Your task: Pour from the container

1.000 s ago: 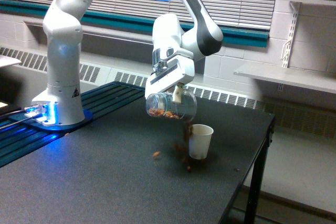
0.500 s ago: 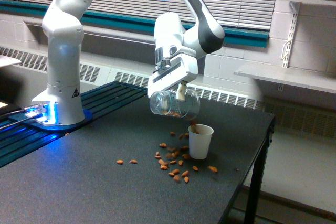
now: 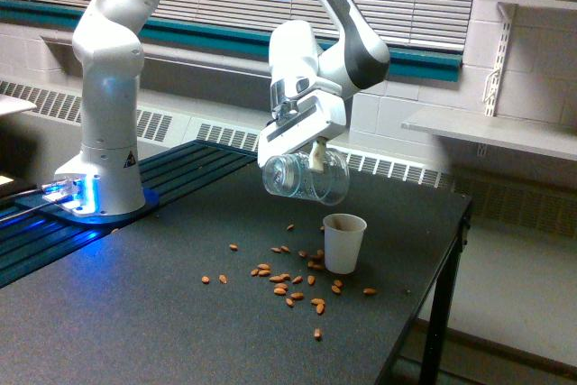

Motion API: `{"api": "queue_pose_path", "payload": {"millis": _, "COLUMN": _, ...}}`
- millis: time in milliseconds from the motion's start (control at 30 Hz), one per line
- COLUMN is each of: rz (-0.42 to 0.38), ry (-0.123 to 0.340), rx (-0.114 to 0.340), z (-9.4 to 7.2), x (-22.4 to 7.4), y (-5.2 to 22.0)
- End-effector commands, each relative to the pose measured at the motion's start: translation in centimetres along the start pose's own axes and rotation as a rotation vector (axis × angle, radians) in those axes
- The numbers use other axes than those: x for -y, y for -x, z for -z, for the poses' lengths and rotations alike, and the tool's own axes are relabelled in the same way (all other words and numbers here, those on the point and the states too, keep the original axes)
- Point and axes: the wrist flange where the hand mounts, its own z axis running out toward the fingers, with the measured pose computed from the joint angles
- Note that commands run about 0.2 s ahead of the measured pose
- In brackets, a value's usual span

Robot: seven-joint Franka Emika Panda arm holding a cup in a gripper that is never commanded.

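Now | pincer (image 3: pixel 302 143) clamps tipped container (image 3: pixel 305 178), emptied | more almonds (image 3: pixel 287 282) scattered beside cup (image 3: pixel 343 242)

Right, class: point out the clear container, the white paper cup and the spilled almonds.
clear container (image 3: pixel 306 180), exterior view, its transparent side wall.
white paper cup (image 3: pixel 343 247), exterior view, its outer wall.
spilled almonds (image 3: pixel 281 288), exterior view, one nut in the scatter.

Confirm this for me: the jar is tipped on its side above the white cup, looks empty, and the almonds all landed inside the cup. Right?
Not quite. The almonds lie scattered on the table around the cup, as the exterior view shows; whether any landed inside cannot be seen. The rest holds: the jar, in the pincer, is tipped above the cup and looks empty.
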Motion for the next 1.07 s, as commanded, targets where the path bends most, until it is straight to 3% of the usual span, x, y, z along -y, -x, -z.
{"api": "queue_pose_path", "payload": {"millis": 33, "rz": 0.029, "ry": 0.058, "rx": 0.05, "z": 0.6, "x": -0.5, "y": 0.0}}
{"api": "queue_pose_path", "payload": {"millis": 1067, "rz": -0.06, "ry": 0.076, "rx": 0.029, "z": 2.0, "x": -3.2, "y": 1.3}}
